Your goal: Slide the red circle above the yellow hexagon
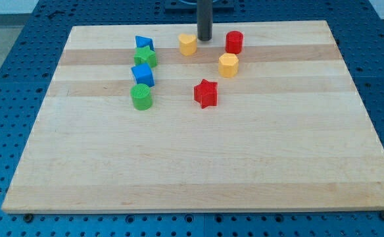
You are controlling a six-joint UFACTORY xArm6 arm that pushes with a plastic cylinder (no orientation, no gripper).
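The red circle (234, 42) stands near the view's top, just above and slightly right of the yellow hexagon (228, 65); a small gap separates them. My tip (204, 39) is down on the board between the red circle, about 45 px to its right, and a yellow heart-like block (187, 45) just to its left. It touches neither block that I can tell.
A red star (206, 93) lies below the hexagon. At the left is a column: blue triangle (143, 43), green star (145, 58), blue cube (143, 74), green cylinder (141, 97). The wooden board (198, 164) rests on a blue perforated table.
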